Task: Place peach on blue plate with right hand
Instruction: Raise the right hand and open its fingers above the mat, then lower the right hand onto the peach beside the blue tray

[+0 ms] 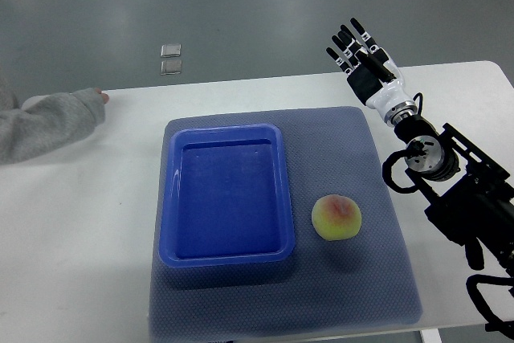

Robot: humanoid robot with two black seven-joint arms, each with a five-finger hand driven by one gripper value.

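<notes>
A yellow-pink peach (336, 218) lies on the grey mat, just right of the blue plate (226, 256), a rectangular tray with nothing in it. My right hand (360, 55) is raised beyond the table's far edge, well above and behind the peach, its black fingers (347, 41) spread and holding nothing. The right arm (450, 174) runs down the right side of the picture. The left arm does not show.
The grey mat (377, 263) covers the middle of the white table (72, 230). A person's grey sleeve and hand (48, 122) rest on the table's far left. Two small square plates (170, 59) sit on the floor behind the table.
</notes>
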